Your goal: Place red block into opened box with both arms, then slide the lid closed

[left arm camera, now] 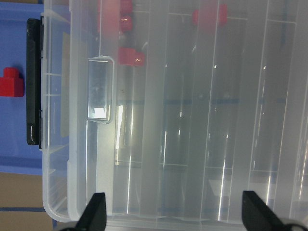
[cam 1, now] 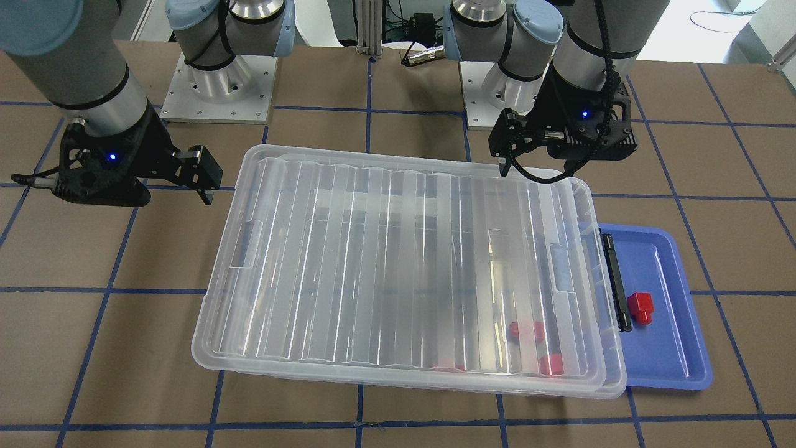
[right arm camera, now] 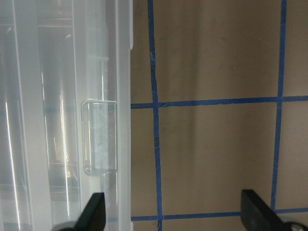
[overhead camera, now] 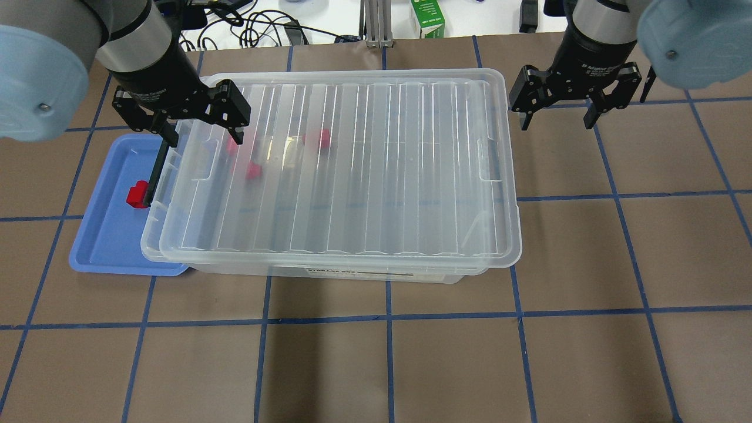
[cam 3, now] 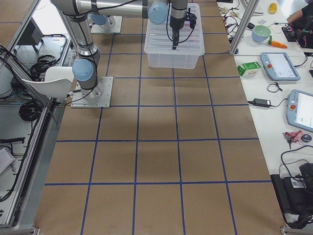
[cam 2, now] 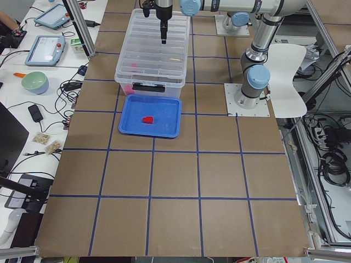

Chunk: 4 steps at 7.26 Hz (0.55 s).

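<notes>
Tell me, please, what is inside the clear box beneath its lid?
Through the ribbed lid, at least three red blocks show blurrily near the black-bar end of the box. Their exact count and poses are obscured. One more red block lies outside, on the blue tray.

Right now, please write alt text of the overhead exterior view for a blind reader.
A ribbed clear lid covers nearly all of a clear box; blurred red blocks show beneath. One red block lies on a blue tray at the box's left end. Both claws are open: the left claw above that end, the right claw beside the other.
</notes>
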Each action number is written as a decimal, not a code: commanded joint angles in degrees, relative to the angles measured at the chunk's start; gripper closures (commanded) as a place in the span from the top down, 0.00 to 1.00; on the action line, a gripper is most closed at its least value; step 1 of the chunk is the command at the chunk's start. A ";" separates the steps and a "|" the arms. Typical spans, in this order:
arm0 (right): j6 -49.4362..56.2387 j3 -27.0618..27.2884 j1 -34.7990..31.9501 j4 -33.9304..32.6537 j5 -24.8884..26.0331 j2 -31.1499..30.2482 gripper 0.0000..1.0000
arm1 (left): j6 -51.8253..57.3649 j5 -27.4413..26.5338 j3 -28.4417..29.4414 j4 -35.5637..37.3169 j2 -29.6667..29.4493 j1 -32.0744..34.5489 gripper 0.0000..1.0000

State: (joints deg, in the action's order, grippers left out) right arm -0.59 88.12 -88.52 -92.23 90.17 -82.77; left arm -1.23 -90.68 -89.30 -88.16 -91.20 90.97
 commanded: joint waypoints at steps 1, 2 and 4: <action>-0.11 0.47 -0.51 -2.49 -0.09 3.48 1.00 | 0.00 -0.11 0.00 0.00 -0.03 0.00 1.00; -0.02 0.47 -0.69 -3.56 0.00 4.36 1.00 | 0.00 -0.02 0.00 0.00 -0.03 0.00 1.00; 0.07 0.56 -1.04 -3.48 -0.26 6.30 1.00 | 0.00 -0.02 0.00 0.00 -0.12 0.00 1.00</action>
State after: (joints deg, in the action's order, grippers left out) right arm -0.57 88.63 -89.29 -95.54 90.07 -77.67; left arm -1.23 -90.71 -89.30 -88.15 -91.29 90.97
